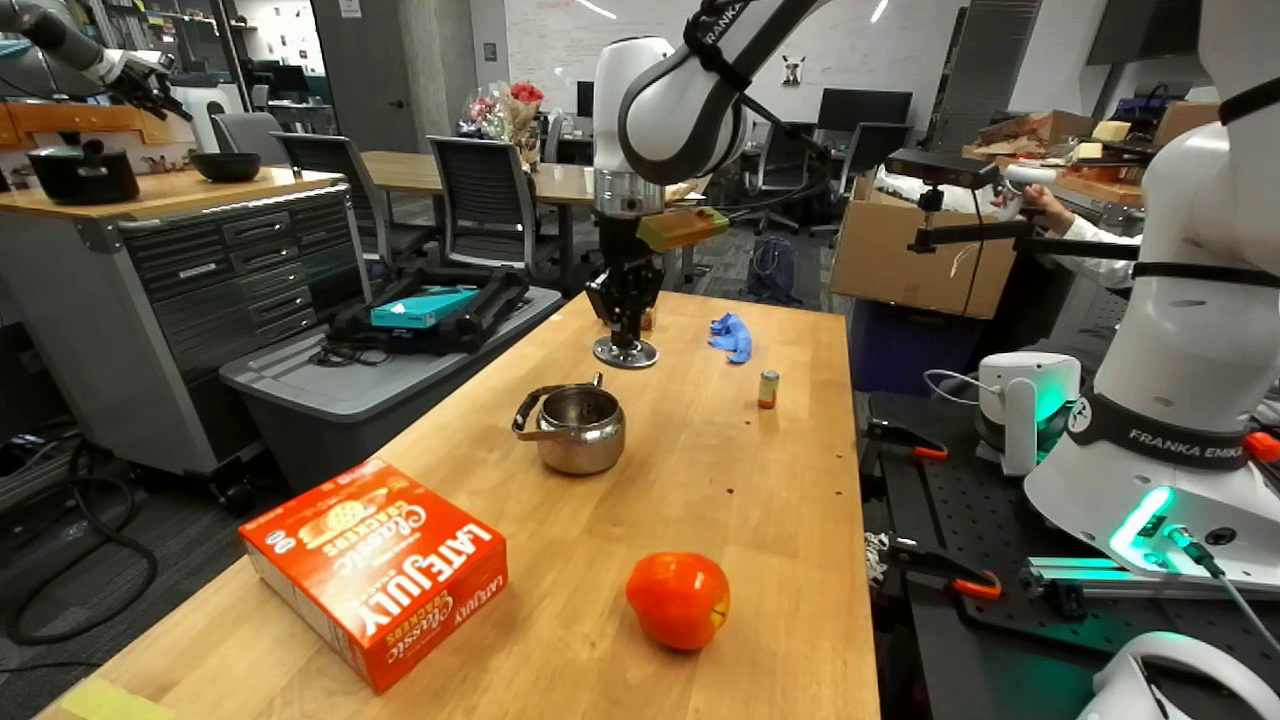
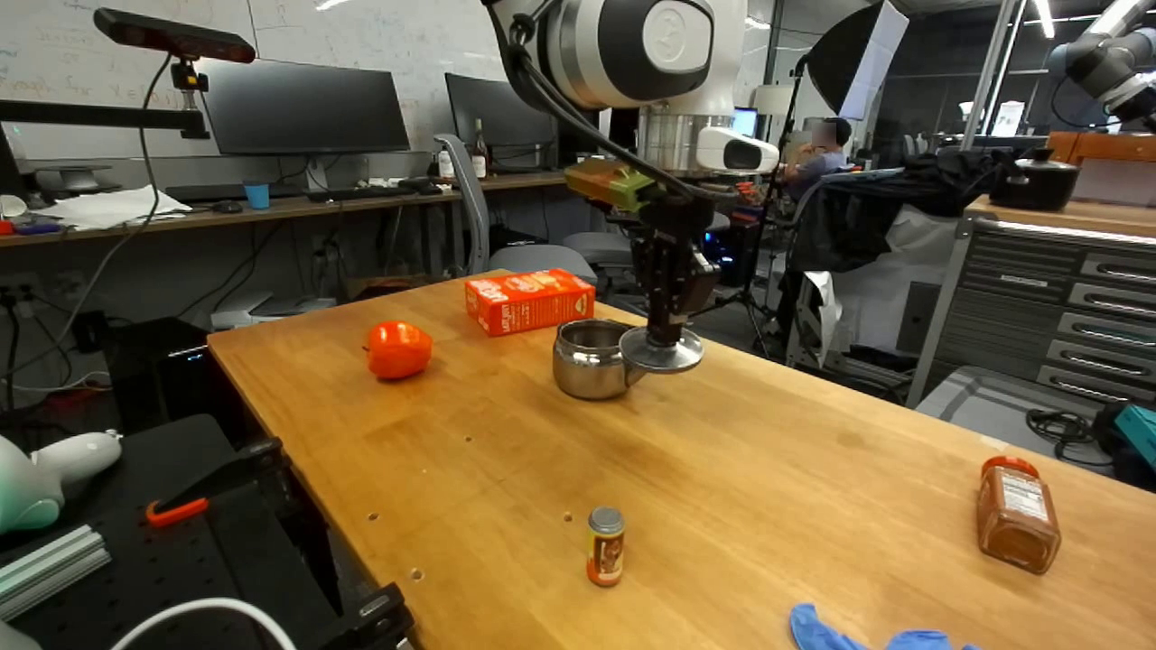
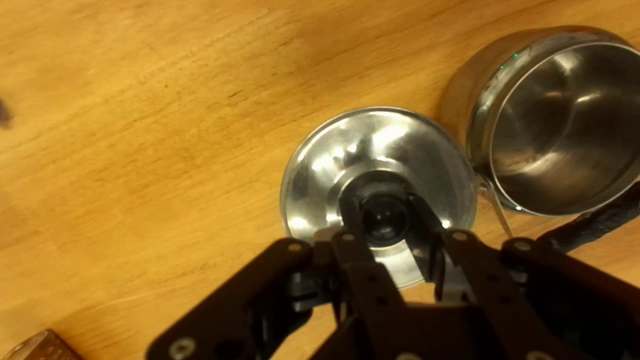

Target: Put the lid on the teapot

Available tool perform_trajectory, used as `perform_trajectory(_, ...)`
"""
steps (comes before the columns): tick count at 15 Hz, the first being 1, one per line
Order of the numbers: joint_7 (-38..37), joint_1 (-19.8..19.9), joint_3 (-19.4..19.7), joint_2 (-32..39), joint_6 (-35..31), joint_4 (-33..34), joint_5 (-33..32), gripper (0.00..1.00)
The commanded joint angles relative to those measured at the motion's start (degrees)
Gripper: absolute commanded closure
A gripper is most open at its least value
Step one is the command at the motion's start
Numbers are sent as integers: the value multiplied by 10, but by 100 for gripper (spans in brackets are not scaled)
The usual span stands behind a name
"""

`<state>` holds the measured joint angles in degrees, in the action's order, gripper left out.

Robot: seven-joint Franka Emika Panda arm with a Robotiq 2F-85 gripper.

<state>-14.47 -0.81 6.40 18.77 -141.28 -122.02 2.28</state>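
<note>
Wooden surface (image 1: 780, 520), office chairs (image 1: 490, 205) behind; in an exterior view pincer (image 1: 627, 342) holds the metal lid (image 1: 626, 359), tomato (image 1: 678, 600) and Late July cracker box (image 1: 375, 570) well apart. In an exterior view, metal lid hangs near open steel teapot (image 2: 589, 368). Wrist view: pincer clamped on black knob (image 3: 385, 220); grasp looks done, moving over and lowering left, teapot handle (image 3: 592, 227) may snag.

White arm (image 1: 680, 110), dark trim (image 2: 621, 81), FRANKA lettering (image 1: 725, 22); black cable (image 2: 587, 129); silvery wrist collar (image 1: 630, 195); black hand (image 3: 387, 220), round screws (image 3: 182, 348).
</note>
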Motion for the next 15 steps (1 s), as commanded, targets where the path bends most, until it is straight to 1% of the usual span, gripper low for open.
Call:
perform_trajectory(1,-12,-9,-9,-24,-4,-16,-16,93)
perform_trajectory(6,-24,-25,-12,-30,1,-19,-41,93)
perform_trajectory(8,-14,-23,-13,-43,12,-20,-40,93)
perform_trajectory(11,-13,-27,-20,-63,11,-32,-43,93)
perform_trajectory(15,4,-26,-37,-83,18,-44,-38,93)
